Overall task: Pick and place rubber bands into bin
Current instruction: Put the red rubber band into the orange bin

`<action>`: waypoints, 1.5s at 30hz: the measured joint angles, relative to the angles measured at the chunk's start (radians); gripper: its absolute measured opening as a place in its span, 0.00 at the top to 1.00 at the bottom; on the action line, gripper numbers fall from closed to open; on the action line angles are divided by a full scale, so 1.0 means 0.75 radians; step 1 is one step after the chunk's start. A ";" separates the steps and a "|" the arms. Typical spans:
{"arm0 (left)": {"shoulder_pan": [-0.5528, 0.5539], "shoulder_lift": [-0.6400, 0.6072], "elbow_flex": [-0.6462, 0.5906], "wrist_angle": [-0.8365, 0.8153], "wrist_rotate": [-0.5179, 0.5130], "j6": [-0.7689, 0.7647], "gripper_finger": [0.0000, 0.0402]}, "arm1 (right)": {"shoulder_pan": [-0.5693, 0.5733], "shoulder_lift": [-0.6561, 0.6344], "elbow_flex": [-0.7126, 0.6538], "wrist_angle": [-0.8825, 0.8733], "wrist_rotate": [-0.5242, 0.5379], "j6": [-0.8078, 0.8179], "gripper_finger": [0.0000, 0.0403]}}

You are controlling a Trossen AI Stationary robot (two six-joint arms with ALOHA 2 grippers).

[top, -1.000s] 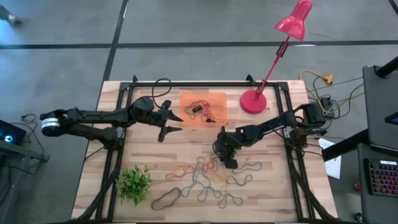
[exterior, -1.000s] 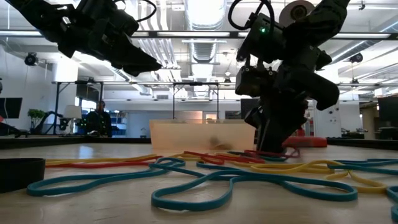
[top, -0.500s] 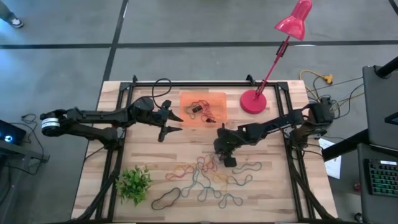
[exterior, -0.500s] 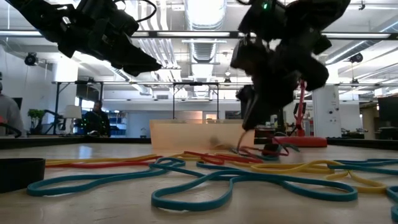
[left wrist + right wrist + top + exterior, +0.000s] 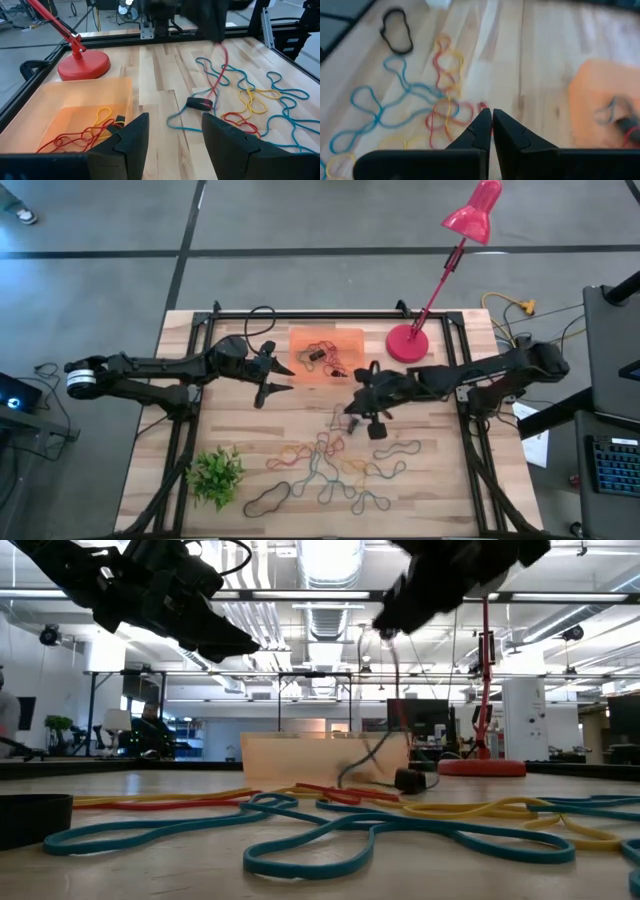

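The rubber bands [image 5: 330, 465] lie in a loose coloured tangle on the near half of the table. A few more [image 5: 322, 356] rest inside the orange bin [image 5: 350, 338] at the far middle. My right gripper [image 5: 354, 404] hovers between the pile and the bin, shut on a red band. It also shows high up in the low view [image 5: 392, 625]. A small black coiled band [image 5: 199, 103] lies on the table below it. My left gripper [image 5: 282, 378] hangs open in the air just left of the bin. My right gripper pinches the upper end of a red band [image 5: 220, 62] between its two fingers from above. The band hangs below the fingers. Its lower end stays on the table beside the black band, separate from the pile. The exact contact spot is hidden by the fingers.
A red lamp base [image 5: 406, 343] stands right of the bin, and its stem leans up over the far right. A small green plant [image 5: 216, 475] sits at the near left corner. Bare wood lies between the bin and the pile [image 5: 300, 415].
My right gripper has risen from the pile and moved toward the far edge and the bin, closing shut. The red band has been drawn up off the table into a hanging strand, while its lower end and the pile stay put.
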 joint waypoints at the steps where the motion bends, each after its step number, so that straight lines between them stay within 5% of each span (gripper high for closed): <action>1: 0.000 0.000 0.000 0.000 0.000 0.001 0.58 | 0.006 -0.025 0.000 0.000 0.003 -0.010 0.98; 13: 0.000 0.000 0.000 0.001 0.000 0.001 0.58 | 0.034 -0.146 0.001 0.001 0.169 -0.023 0.98; 21: 0.000 0.000 0.000 0.005 0.000 0.000 0.58 | 0.034 0.116 -0.003 -0.061 -0.018 0.034 0.96; 30: 0.000 0.000 0.000 0.002 0.000 -0.001 0.58 | 0.033 0.426 0.043 -0.045 -0.086 0.066 0.79; 37: 0.001 0.000 0.001 0.001 0.000 0.000 0.58 | 0.013 0.493 0.063 -0.047 -0.084 0.070 0.71; 45: 0.001 0.000 0.000 0.001 0.000 -0.001 0.58 | -0.019 0.497 0.061 -0.045 -0.082 0.094 0.72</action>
